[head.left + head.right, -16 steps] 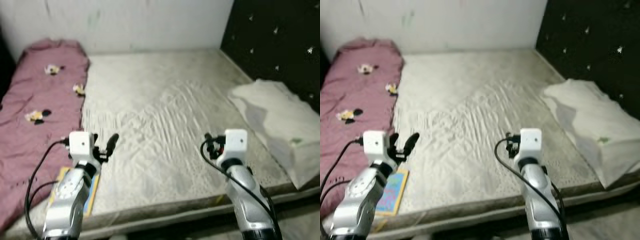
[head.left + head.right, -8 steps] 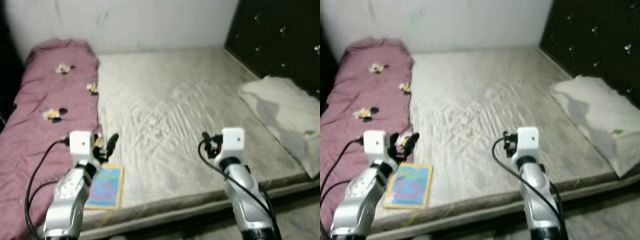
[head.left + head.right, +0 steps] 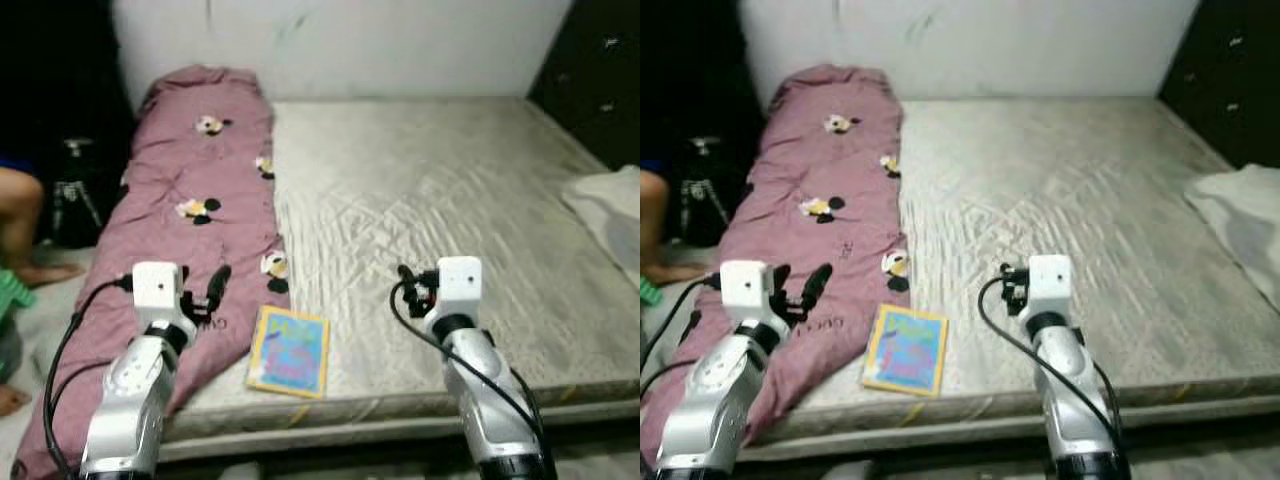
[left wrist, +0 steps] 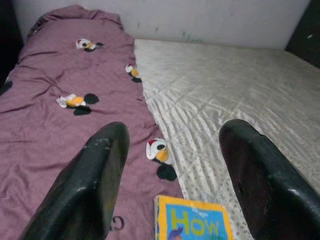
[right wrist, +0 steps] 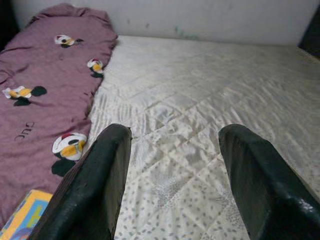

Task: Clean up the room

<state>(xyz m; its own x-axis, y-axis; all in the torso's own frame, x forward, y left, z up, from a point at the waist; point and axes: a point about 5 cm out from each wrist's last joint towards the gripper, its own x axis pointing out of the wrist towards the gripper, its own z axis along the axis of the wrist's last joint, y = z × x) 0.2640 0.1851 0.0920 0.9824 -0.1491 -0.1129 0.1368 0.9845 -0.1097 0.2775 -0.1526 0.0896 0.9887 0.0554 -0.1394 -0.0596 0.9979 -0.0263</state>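
Mauve blanket [image 3: 190,230] with cartoon-mouse prints lies lengthwise along the left side of the bare quilted mattress [image 3: 450,210], draped over its left edge and near corner. Colourful children's book [image 3: 289,351], yellow border, blue cover with "How" readable in the left wrist view, lies flat on the mattress near the front edge, just beside the blanket's right edge, apart from both grippers. White pillow [image 3: 1240,225] sits at the mattress's right side, next to the dark tufted headboard [image 3: 600,70]. White wall [image 3: 380,45] behind the far edge of the mattress.

Left gripper [image 3: 208,295] is held in the air over the blanket's near part, left of the book, fingers spread, nothing between them. Right gripper [image 4: 172,165]... no: right gripper [image 5: 175,170] is over the mattress's front middle, right of the book, fingers spread wide, empty.

Off the mattress's left side: a person's bare leg and foot [image 3: 25,225] on the floor, and a small dark tripod [image 3: 75,190] against a black background.
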